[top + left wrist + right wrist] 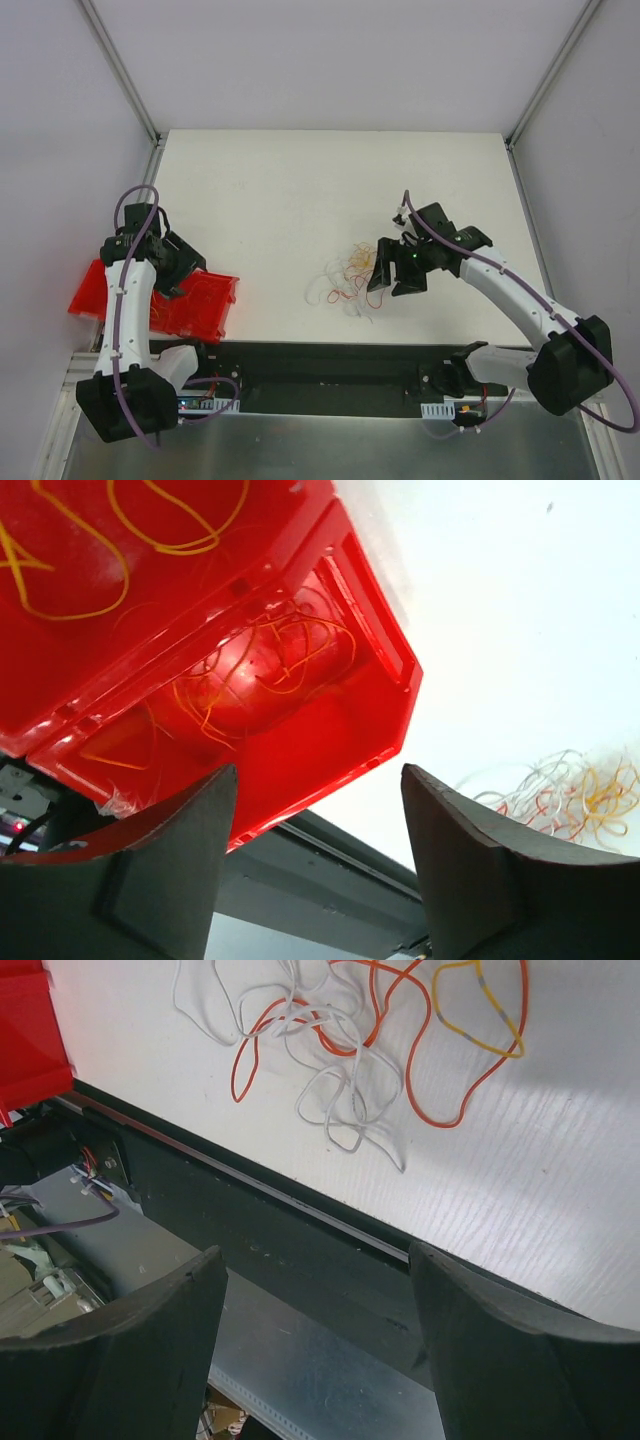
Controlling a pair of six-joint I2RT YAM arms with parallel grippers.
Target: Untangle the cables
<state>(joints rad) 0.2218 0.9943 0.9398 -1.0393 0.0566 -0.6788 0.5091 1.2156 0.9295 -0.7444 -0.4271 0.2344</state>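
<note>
Task partly done. The left tool [318, 772], jaws spread and holding nothing, hangs over the red bin [340, 730] at the near left edge of the surface [300, 190]. A few yellow and orange strands [285, 660] already lie in the bin. The cables [350, 280] left to sort, red, orange-yellow and whitish loops crossing one another, lie in a loose heap close to the near edge of the surface, well apart from the bin. The right tool [396, 278], jaws likewise spread and empty, hangs just beside the heap. Judged progress: some strands set aside, while most of the tangle is yet to be separated.
</note>
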